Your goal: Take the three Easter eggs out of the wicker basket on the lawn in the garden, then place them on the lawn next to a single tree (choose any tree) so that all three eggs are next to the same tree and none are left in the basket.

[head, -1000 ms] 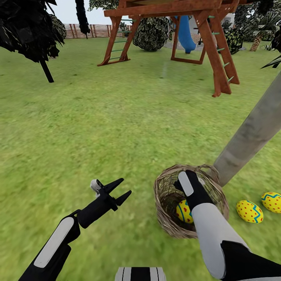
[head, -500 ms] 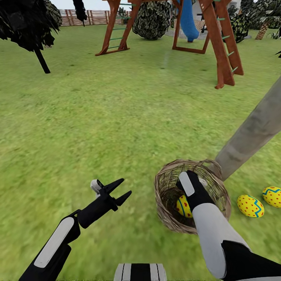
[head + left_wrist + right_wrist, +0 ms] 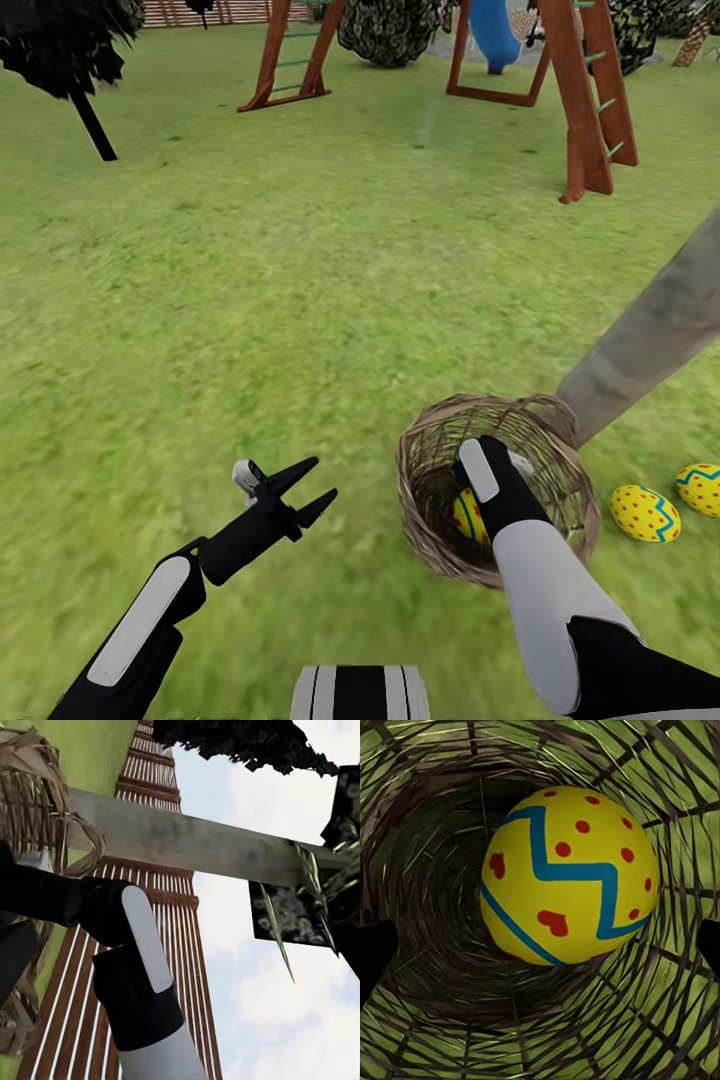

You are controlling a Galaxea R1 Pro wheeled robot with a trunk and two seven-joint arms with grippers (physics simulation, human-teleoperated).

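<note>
Head view: right tool (image 3: pixel 478 492) sunk in wicker basket (image 3: pixel 430 535), fingers hidden, state not readable; last egg (image 3: pixel 466 514) at its 7 o'clock. Two eggs (image 3: pixel 645 513) on lawn (image 3: pixel 300 300) by tree (image 3: pixel 650 335). Left tool (image 3: pixel 305 487) wide, idle, farther off.

Left wrist view: right arm (image 3: pixel 142 982) beside basket rim.

Right wrist view: egg (image 3: pixel 568 875) dead ahead at basket bottom, zigzag band running 10 to 4 o'clock.

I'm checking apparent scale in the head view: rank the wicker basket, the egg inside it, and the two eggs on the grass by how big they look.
1. wicker basket
2. The lawn eggs and look alike, the second cropped by the frame.
3. basket egg, partly hidden by the right arm, so unsure.
</note>
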